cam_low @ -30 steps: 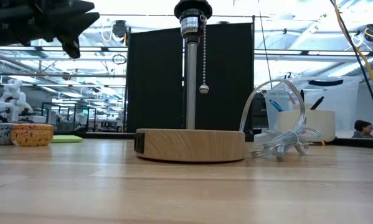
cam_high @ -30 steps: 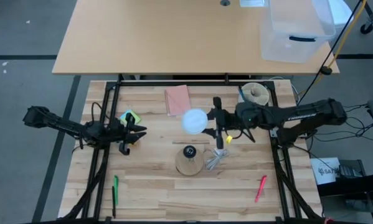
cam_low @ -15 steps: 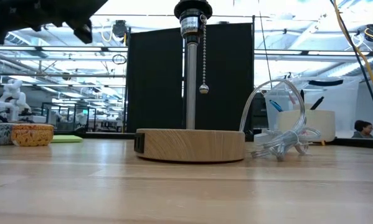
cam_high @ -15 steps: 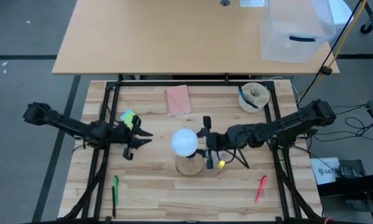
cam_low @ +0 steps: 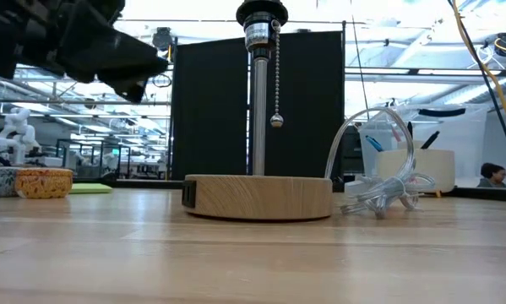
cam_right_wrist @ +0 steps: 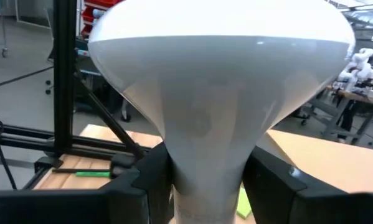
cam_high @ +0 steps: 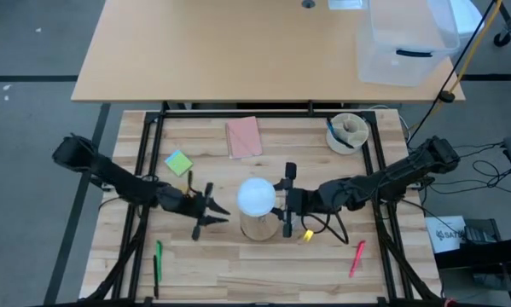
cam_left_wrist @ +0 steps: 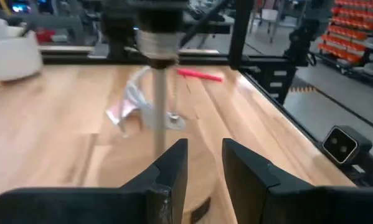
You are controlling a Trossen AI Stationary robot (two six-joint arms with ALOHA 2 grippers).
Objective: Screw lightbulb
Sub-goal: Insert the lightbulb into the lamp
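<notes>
Right gripper (cam_high: 282, 203) clamps the lightbulb (cam_high: 257, 195) by its neck directly above the lamp socket (cam_low: 262, 32), not yet seated or threaded, while left gripper (cam_high: 214, 217), fingers narrowly parted and empty, moves down and in toward the wooden base (cam_low: 259, 196).

From above, I see the lightbulb (cam_high: 257, 195) covering the socket; its screw base is hidden. In the low view the socket's (cam_low: 262, 25) top is cropped.

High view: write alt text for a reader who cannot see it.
The right tool holds the white lightbulb above the wooden lamp base at the table's middle. The left tool moves down and in toward the base, fingers apart and empty.
</notes>
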